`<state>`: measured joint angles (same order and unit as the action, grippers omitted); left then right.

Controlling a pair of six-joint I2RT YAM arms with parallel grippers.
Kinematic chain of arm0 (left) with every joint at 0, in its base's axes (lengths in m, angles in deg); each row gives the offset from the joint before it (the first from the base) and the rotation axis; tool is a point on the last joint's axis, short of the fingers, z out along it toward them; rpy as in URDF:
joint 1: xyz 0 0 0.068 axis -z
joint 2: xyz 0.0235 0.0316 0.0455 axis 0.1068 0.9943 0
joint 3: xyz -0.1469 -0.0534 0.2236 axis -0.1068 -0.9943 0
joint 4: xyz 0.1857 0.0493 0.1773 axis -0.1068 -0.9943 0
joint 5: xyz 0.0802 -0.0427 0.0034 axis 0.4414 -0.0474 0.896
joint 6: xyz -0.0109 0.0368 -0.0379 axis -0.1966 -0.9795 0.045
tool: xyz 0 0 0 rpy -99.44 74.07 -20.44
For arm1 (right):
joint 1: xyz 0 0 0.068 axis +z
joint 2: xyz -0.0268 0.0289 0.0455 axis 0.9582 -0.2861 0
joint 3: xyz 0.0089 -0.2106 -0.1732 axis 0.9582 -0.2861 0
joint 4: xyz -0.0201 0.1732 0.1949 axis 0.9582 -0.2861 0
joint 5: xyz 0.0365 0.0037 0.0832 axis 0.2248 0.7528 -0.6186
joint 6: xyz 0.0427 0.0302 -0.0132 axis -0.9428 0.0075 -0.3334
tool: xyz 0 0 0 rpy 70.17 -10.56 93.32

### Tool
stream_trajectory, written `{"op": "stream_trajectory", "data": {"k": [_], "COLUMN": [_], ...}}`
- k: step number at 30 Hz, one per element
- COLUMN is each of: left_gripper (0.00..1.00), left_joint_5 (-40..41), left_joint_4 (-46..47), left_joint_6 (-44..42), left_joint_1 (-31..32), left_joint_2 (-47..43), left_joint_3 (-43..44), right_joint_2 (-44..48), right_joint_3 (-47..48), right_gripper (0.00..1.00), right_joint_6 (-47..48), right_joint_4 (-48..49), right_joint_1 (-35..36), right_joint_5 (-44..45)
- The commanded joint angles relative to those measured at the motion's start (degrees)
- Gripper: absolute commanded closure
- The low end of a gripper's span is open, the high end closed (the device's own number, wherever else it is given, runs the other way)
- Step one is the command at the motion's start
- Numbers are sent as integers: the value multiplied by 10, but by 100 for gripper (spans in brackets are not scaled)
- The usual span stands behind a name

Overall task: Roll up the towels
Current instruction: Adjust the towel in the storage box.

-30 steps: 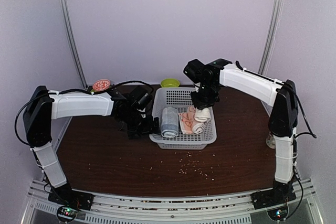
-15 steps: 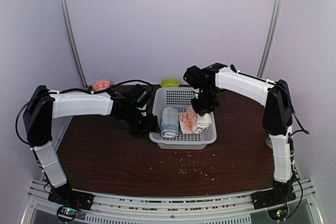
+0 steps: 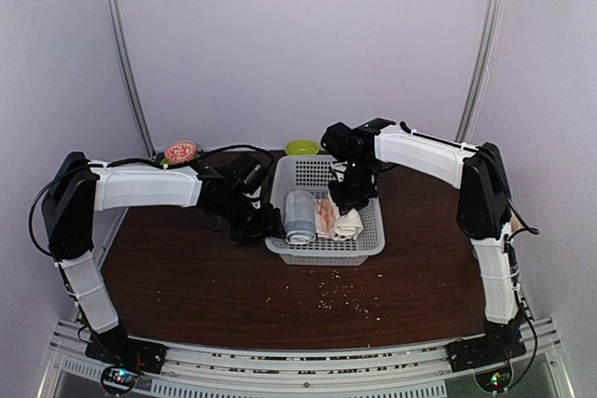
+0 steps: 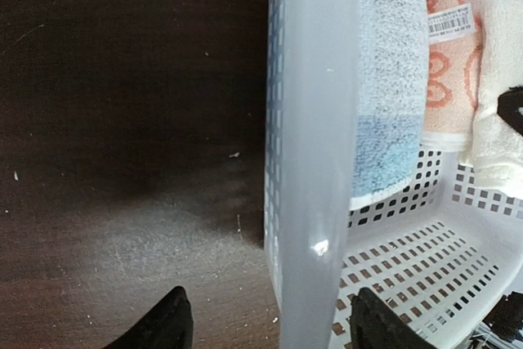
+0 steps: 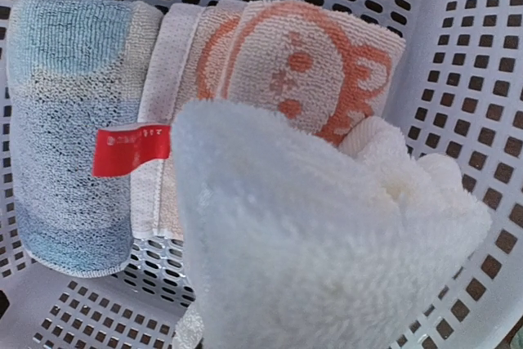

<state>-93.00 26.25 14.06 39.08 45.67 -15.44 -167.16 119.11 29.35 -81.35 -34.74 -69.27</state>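
Observation:
A white perforated basket [image 3: 368, 247] holds a grey-blue rolled towel [image 3: 298, 216] and, beside it, the cream towel with orange-pink faces [image 3: 326, 218]. My right gripper [image 3: 351, 200] is shut on the plain cream-white towel [image 3: 350, 224], holding it low in the basket against the orange-pink towel [image 5: 310, 71]. The white towel [image 5: 327, 243] fills the near part of the right wrist view and hides the fingers. My left gripper [image 4: 270, 298] stands open astride the basket's left wall [image 4: 315, 161], one finger [image 4: 172, 316] outside over the table and the other inside.
A green dish [image 3: 301, 147] sits behind the basket and a red round lid [image 3: 180, 150] at the back left. Crumbs [image 3: 350, 295] lie scattered on the dark wood table [image 3: 187, 277] in front of the basket. Metal poles rise at both back corners.
My right gripper has carried the cream-white towel leftward and down, against the orange-pink towel. The left jaws have narrowed around the basket wall; the left arm has barely shifted.

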Motion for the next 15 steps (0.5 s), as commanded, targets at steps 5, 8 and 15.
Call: {"op": "stream_trajectory", "data": {"k": [5,8,15], "left_gripper": [30,30,34], "left_joint_5": [21,22,36], "left_joint_4": [-30,-36,-30], "left_joint_6": [-22,-31,-59], "left_joint_1": [-3,-3,-4], "left_joint_2": [-81,-113,-138], "left_joint_3": [-3,1,48], "right_joint_2": [-8,-10,-20], "right_joint_3": [4,4,1], "right_gripper": [100,100,100], "right_joint_6": [-15,-16,-16], "right_joint_4": [53,64,84], "right_joint_1": [1,1,0], "right_joint_5": [-65,-74,-100]}}
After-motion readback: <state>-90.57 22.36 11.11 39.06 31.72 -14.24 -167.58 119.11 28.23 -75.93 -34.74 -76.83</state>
